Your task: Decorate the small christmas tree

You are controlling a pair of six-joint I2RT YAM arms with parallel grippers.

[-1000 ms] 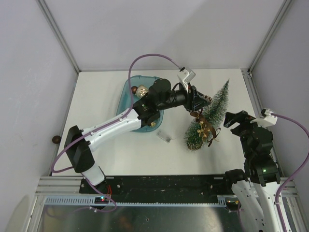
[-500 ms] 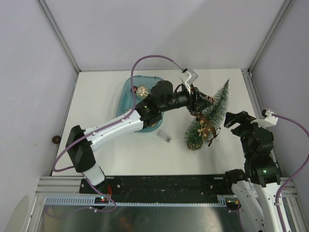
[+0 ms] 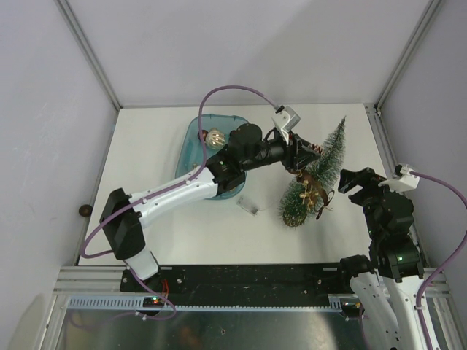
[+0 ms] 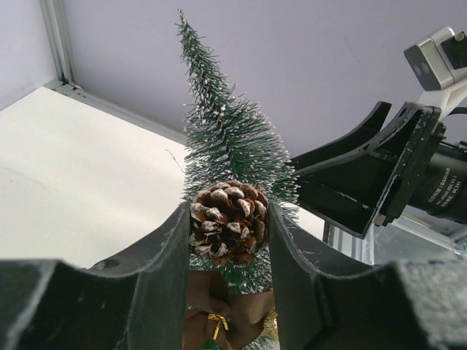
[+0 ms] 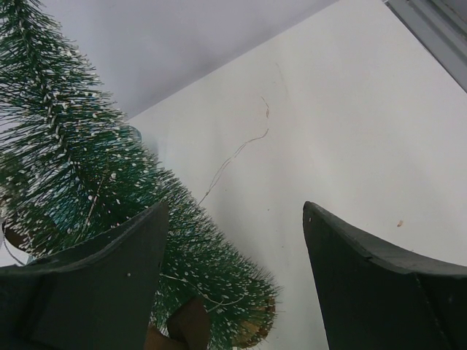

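Observation:
The small christmas tree (image 3: 326,159) stands upright on the white table. A brown bow (image 3: 312,193) and a gold piece sit on its lower half. My left gripper (image 3: 309,152) is beside the tree's middle, shut on a frosted brown pinecone (image 4: 228,221). In the left wrist view the tree (image 4: 226,138) rises just behind the pinecone and the bow (image 4: 219,310) shows below it. My right gripper (image 3: 353,179) stands open beside the tree's right flank. In the right wrist view nothing lies between its fingers, and the tree (image 5: 80,168) is at their left.
A teal tray (image 3: 191,138) at the back left holds a pale round ornament (image 3: 215,137) and other small pieces under my left arm. A small clear object (image 3: 249,207) lies in front of the tray. A thin thread (image 5: 233,157) trails on the table by the tree.
My left gripper has barely moved and still holds the pinecone. The right arm has stayed in place.

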